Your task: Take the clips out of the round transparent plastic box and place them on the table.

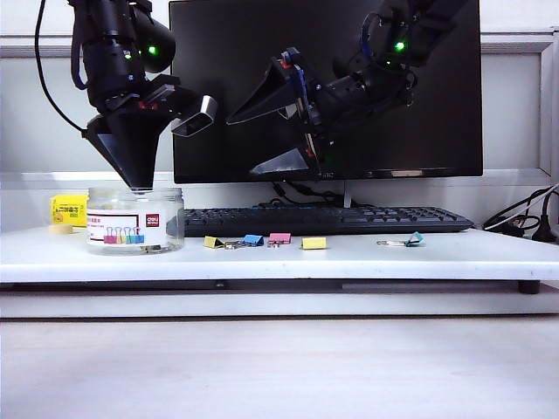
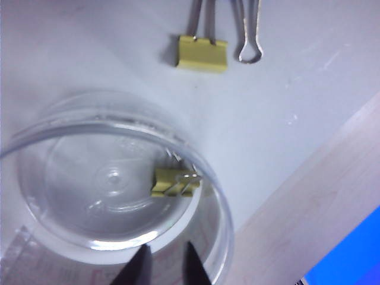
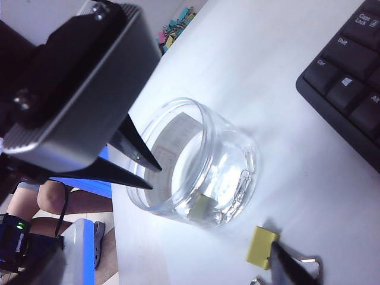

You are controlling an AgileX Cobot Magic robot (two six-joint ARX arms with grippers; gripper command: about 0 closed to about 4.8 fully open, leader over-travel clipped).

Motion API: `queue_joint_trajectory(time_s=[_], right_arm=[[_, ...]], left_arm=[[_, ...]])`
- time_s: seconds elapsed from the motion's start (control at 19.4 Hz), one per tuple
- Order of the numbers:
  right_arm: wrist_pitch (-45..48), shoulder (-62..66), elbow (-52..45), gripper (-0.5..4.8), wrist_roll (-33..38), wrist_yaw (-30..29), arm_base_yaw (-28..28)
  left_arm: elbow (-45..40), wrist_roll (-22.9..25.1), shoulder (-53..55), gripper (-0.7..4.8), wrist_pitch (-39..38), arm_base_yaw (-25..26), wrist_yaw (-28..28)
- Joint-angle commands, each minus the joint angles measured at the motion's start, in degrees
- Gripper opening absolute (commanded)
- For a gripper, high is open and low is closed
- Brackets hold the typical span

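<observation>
Left pincer [image 1: 140, 185] poised point-down just above the open mouth of the box [image 1: 135, 220], fingers [image 2: 138, 270] narrowly parted, nothing between them. Box upright on the tabletop [image 1: 367, 255] directly beneath this pincer, lid off. White label on box wall: small red logo, lettering too small to read, row of coloured clip pictures along the lower edge.

One yellow clip [image 2: 173, 181] lying on the box floor against the wall, just beyond the left fingertips; long axis roughly crosswise to the fingers, wire handles folded over the body.

Second yellow clip [image 2: 202, 53] on the tabletop outside the box, farther beyond the left pincer; handles pointing away from the pincer, long axis crosswise. A wire handle loop [image 2: 250, 35] of the blue clip close beside it.

Right pincer [image 1: 281, 131] raised well above the tabletop, in front of the monitor [image 1: 367, 87], jaws spread wide, empty, pointing toward the left pincer and the box.

Third yellow clip [image 1: 314, 243] flat on the tabletop below the right pincer. Blue clip [image 1: 253, 239] and pink clip [image 1: 279, 237] between it and the box. Teal clip [image 1: 410, 239] to the far side, before the keyboard [image 1: 332, 218]. Keyboard legends partly legible in the right wrist view: "Caps Lock", "Shift", "Ctrl", "Alt".
</observation>
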Motion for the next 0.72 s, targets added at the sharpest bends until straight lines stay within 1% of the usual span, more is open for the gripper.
queue_joint_trajectory(time_s=[0.05, 0.21, 0.36, 0.57, 0.72], right_arm=[[0.37, -0.55, 0.28, 4.41, 0.00, -0.50, 0.07], [0.37, -0.55, 0.28, 4.41, 0.00, -0.52, 0.09], [0.35, -0.55, 0.28, 4.41, 0.02, -0.52, 0.09], [-0.02, -0.57, 0.28, 4.41, 0.02, -0.74, 0.09], [-0.28, -0.57, 0.31, 4.41, 0.00, -0.74, 0.07]], left_arm=[[0.17, 0.37, -0.26, 0.84, 0.83, -0.09, 1.53], [0.17, 0.35, -0.24, 0.85, 1.20, -0.17, 1.57], [-0.83, 0.33, -0.13, 0.85, 1.66, -0.44, 3.43], [-1.66, 0.37, -0.11, 0.85, 1.97, -1.77, 2.69], [-1.66, 0.37, -0.11, 0.85, 2.01, -1.84, 2.78]])
